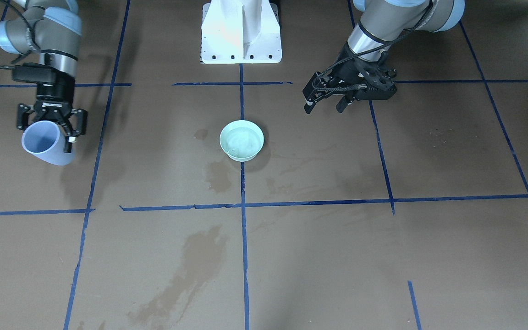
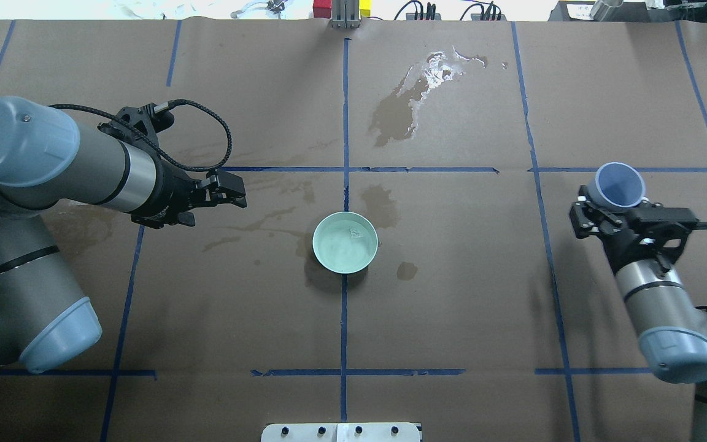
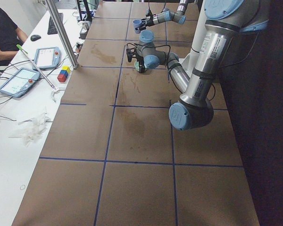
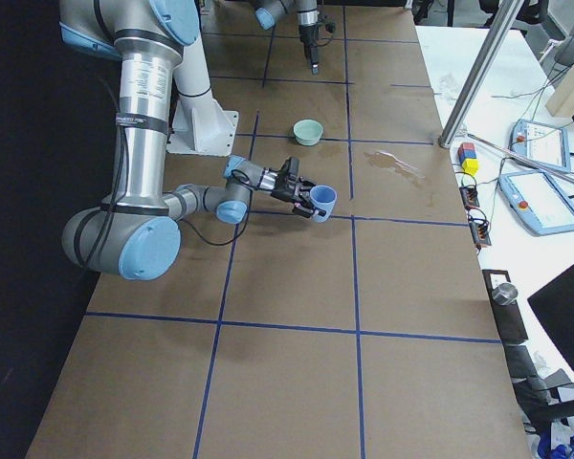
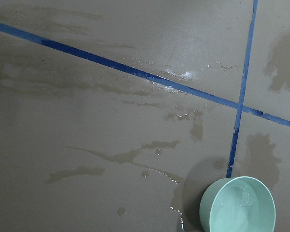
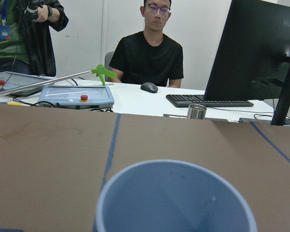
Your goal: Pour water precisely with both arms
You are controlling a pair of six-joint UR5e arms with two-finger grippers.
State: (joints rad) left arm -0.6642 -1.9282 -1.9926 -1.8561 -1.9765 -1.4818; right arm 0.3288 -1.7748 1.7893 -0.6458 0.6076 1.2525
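The water (image 1: pixel 242 139) lies in a mint-green bowl (image 1: pixel 245 157) at the table's (image 1: pixel 429 256) centre, with wet patches (image 1: pixel 218 176) around it. The left gripper (image 1: pixel 324 106) hangs near, fingers spread, empty. The right gripper (image 1: pixel 49 130), well apart, pinches a tilted pale blue cup (image 1: pixel 46 149).

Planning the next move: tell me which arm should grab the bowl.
Probably left. The left gripper is open, empty and close to the bowl; the right gripper is shut on the blue cup, far off to the side.
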